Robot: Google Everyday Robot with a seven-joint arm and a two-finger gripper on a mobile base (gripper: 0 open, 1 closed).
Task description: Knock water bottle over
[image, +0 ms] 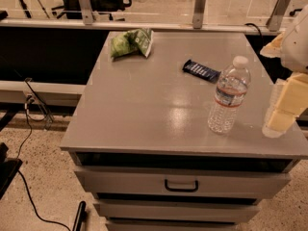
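The water bottle [228, 96] stands upright on the grey cabinet top [159, 105], near its front right part. It is clear and ribbed, with a white cap and a pale label band edged red and blue. My gripper [279, 121] is at the right edge of the view, just right of the bottle and apart from it, with its pale fingers pointing down toward the cabinet's right edge.
A green chip bag [131, 42] lies at the back left of the top. A dark blue snack bar [201, 70] lies behind the bottle. Drawers with a handle [181, 185] are below. Cables [29, 143] run along the floor at left. A glass railing [144, 13] stands behind.
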